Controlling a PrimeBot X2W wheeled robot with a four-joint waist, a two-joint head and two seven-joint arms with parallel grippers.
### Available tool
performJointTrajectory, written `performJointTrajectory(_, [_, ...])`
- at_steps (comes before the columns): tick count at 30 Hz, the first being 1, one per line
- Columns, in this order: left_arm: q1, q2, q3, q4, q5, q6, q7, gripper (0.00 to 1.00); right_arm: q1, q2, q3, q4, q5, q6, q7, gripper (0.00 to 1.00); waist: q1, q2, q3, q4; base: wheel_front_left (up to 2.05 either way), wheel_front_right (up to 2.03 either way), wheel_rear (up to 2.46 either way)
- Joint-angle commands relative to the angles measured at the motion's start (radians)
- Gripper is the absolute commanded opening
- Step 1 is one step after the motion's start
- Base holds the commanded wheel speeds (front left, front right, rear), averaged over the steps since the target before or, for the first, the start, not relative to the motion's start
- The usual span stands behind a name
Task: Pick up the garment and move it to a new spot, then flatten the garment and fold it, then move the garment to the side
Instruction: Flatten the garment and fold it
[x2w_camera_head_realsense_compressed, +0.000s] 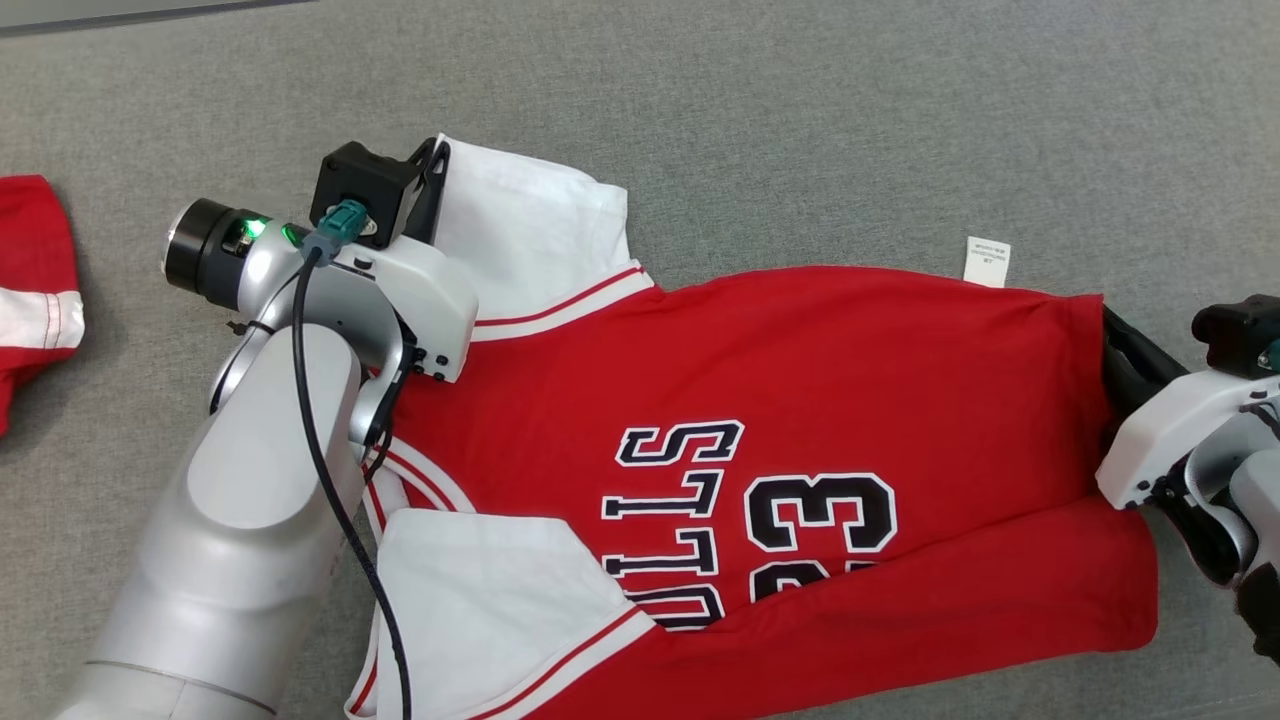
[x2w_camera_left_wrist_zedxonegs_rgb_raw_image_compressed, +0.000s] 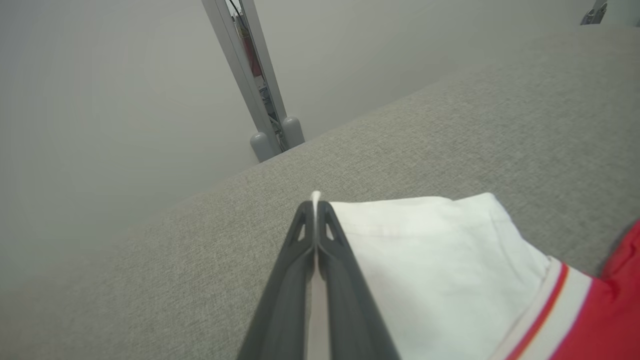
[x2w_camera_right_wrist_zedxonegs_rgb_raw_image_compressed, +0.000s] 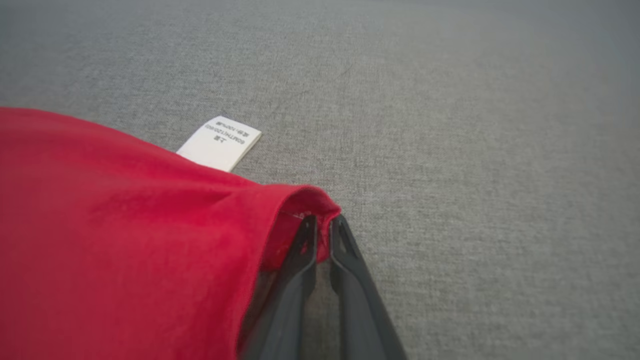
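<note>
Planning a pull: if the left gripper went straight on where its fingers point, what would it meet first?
Probably bare grey surface past the white sleeve the left gripper pinches; farther off, a metal post, depth unclear.

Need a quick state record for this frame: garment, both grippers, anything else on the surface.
garment: red jersey with white sleeves, lying on the grey surface, near edge folded over the print
left gripper: shut on the edge of the far white sleeve
right gripper: shut on the far hem corner
care label: white, poking out at the jersey's far edge, flat on the surface
other: second red-and-white garment at the left, apart from the jersey
</note>
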Motion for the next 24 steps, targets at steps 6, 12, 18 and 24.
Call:
performJointTrajectory(6, [-0.015,-0.001,0.000,-0.006,-0.013,0.013,-0.018,0.00,-0.088,-0.046,0.057,0.069,-0.060,-0.001,-0.023,0.00,0.0000,0.0000,0.000,0.023,0.00,0.00,0.00])
performJointTrajectory(12, [-0.008,-0.008,0.000,-0.005,-0.026,0.018,-0.035,0.00,-0.146,-0.068,0.002,0.042,-0.177,-0.001,-0.030,0.00,0.0000,0.0000,-0.007,0.033,0.00,0.00,0.00])
performJointTrajectory(18, [0.001,-0.015,0.004,-0.008,-0.044,0.024,-0.058,0.00,-0.075,-0.066,-0.166,-0.092,-0.398,-0.001,-0.028,0.00,0.0000,0.0000,-0.014,0.040,0.00,0.00,0.00])
performJointTrajectory(24, [0.012,-0.026,0.023,-0.015,-0.081,0.027,-0.088,0.00,0.008,-0.053,-0.255,-0.163,-0.542,-0.001,-0.028,0.00,0.0000,0.0000,-0.027,0.046,0.00,0.00,0.00])
